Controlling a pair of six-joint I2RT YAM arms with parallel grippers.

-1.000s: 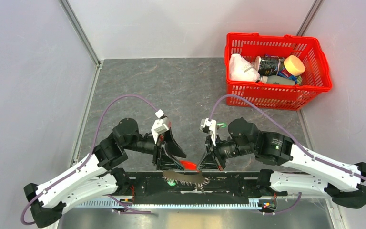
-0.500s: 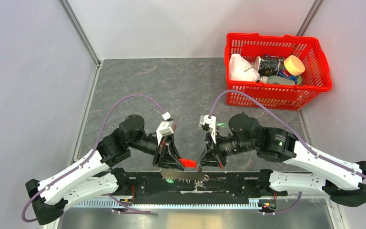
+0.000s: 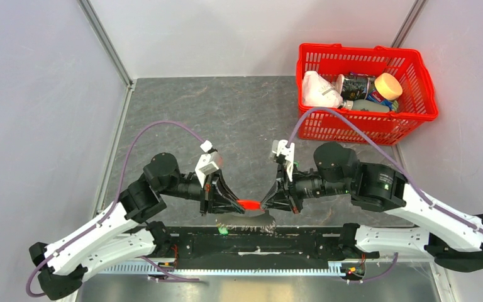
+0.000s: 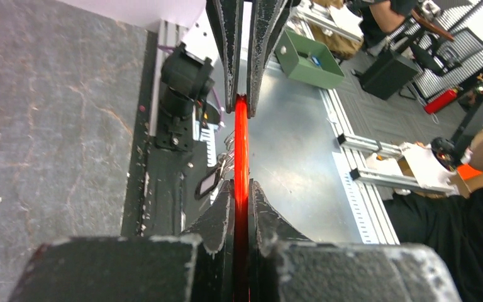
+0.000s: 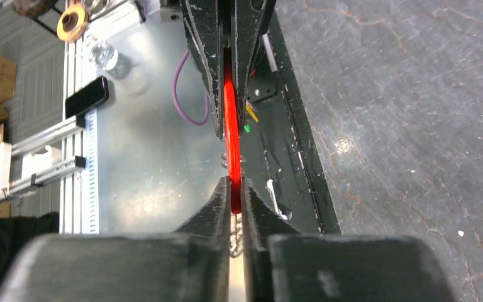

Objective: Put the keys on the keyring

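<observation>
Currently: keyring point(image 3: 249, 204), probably light, stiff, slippery; held over the table point(image 3: 182, 126) near edge, left gripper point(image 4: 241, 196) and right gripper point(image 5: 232, 189) each clamped on its red stretch, keys point(image 3: 251, 221) dangling beneath.

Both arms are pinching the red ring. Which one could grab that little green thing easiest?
Probably left. The green tag lies nearer the left end effector than the right end effector, which could hold the keyring alone.

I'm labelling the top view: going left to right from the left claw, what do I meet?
From the left: left claw → keyring → right claw → basket.
</observation>
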